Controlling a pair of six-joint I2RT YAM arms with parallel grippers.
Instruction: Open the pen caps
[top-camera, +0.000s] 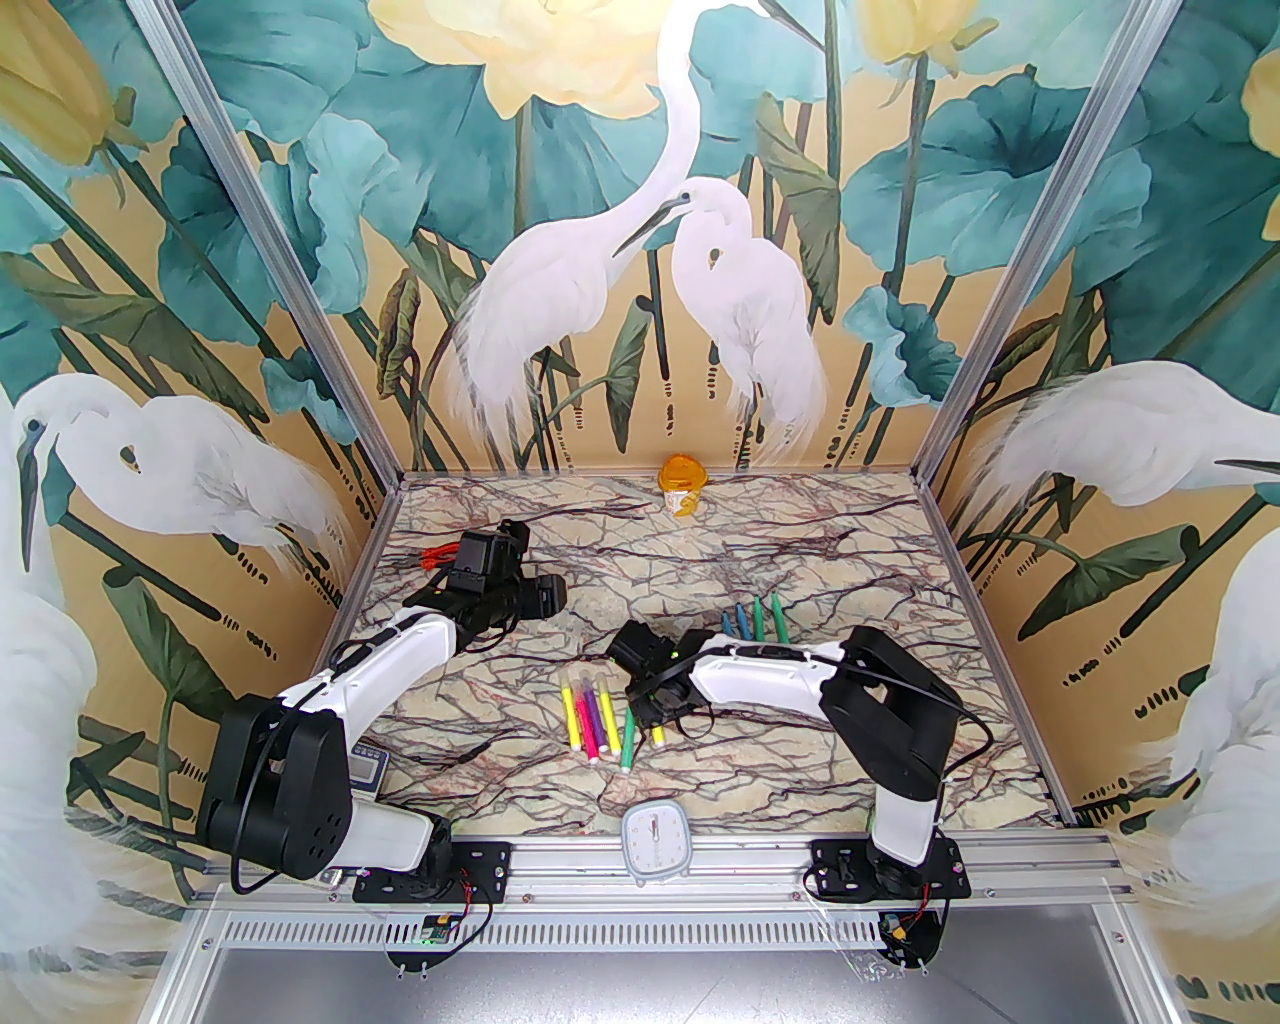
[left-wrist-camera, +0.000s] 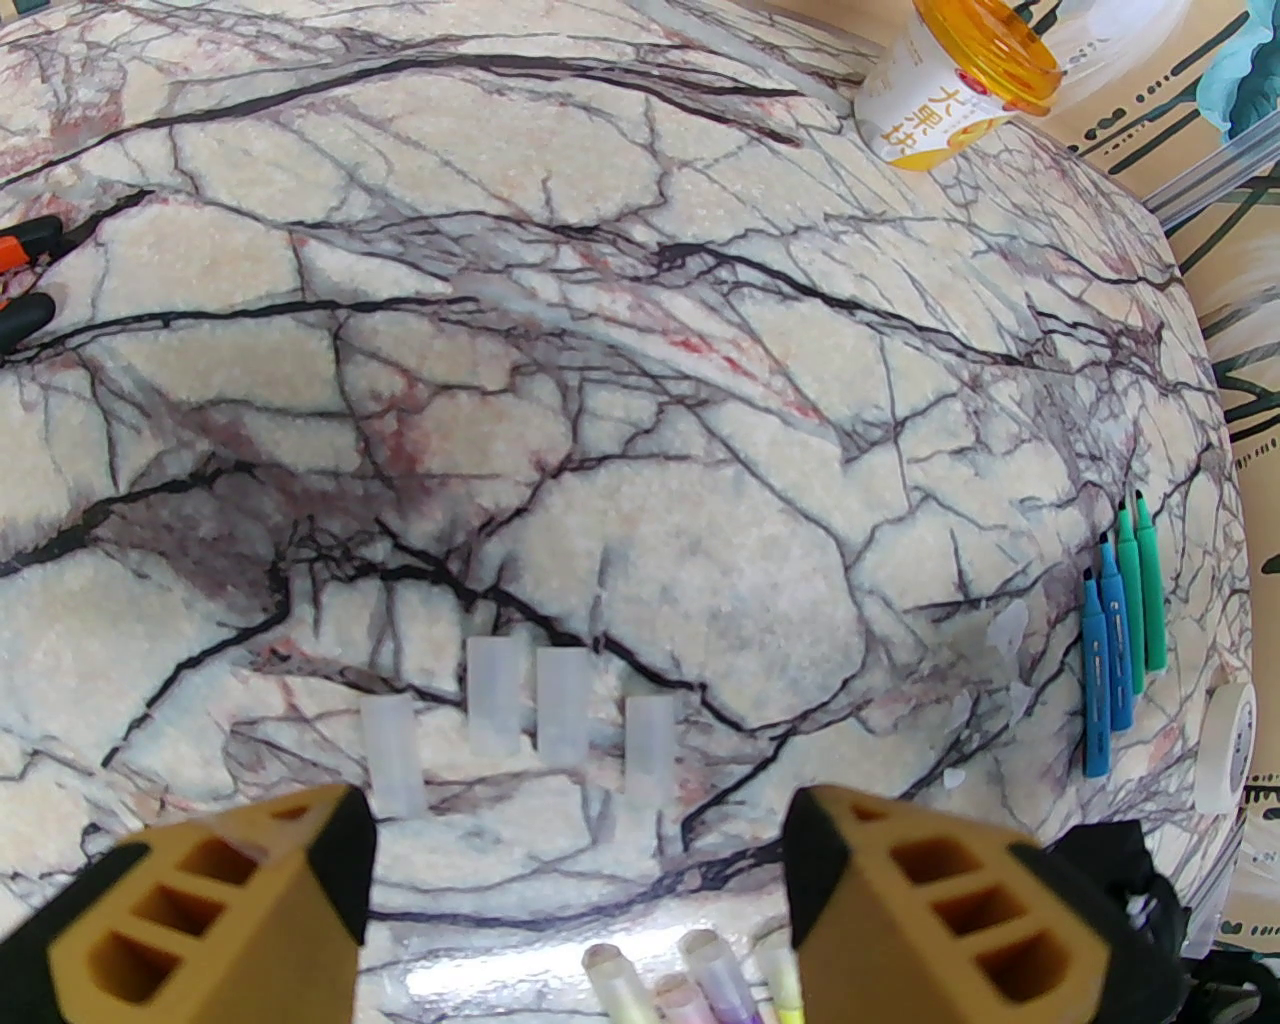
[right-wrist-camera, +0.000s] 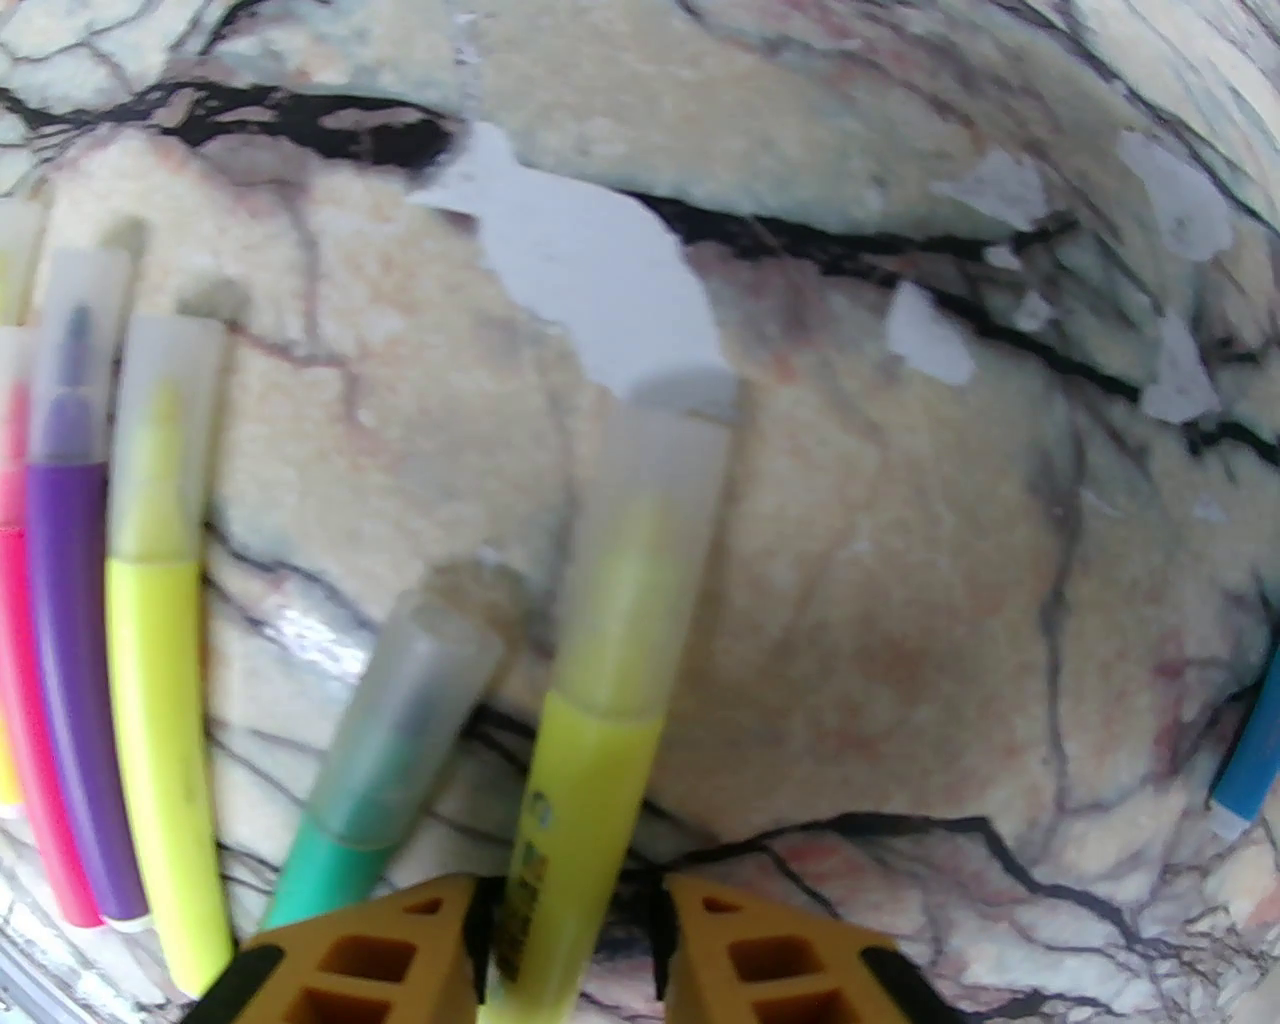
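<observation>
Marble-print surface (top-camera: 880, 570) w/ bird-mural walls (top-camera: 200, 300) round it, running front to back. Nearest edge: white dial timer (top-camera: 653, 830). Just past it, a row of capped pens (top-camera: 592, 715) lying side by side: yellow, pink, purple, yellow. Right hand (right-wrist-camera: 572, 905) is low over that bunch, fingers pressed to either side of a yellow pen (right-wrist-camera: 585, 790) and clamped on its body. Its clear cap (right-wrist-camera: 650, 520) is on and points away from the wrist cam. A green pen (right-wrist-camera: 335, 845), also capped, lies angled just left of it. Further out, left hand (left-wrist-camera: 578, 840) hovers above the marble w/ fingers wide apart, nothing between them. Just ahead of it, four loose pen caps (left-wrist-camera: 560, 705) lie in a rough row, apart from any pen. Off to the right, four uncapped pens (left-wrist-camera: 1120, 640), two blue and two green, lie tight together, tape roll (left-wrist-camera: 1228, 745) near them. Far left: orange-handled pliers (top-camera: 435, 553). Back edge: cup (top-camera: 682, 487) w/ an orange lid.
</observation>
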